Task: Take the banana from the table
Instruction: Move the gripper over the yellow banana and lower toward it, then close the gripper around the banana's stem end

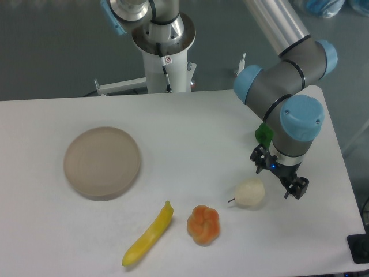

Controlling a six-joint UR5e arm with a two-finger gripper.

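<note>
The banana (149, 234) is slim, curved and bright yellow. It lies flat on the white table (190, 133) near the front edge, left of centre, with its stem end pointing up and right. My gripper (278, 173) hangs over the right side of the table, far to the right of the banana. Its two black fingers (298, 187) stand apart, open and empty. It sits just right of and above a pale cream round fruit (251, 193).
A lumpy orange fruit (203, 224) lies just right of the banana's stem end. A round beige plate (102, 163) sits at the left. A small green object (264, 134) is partly hidden behind the arm. The robot base (164, 46) stands at the back.
</note>
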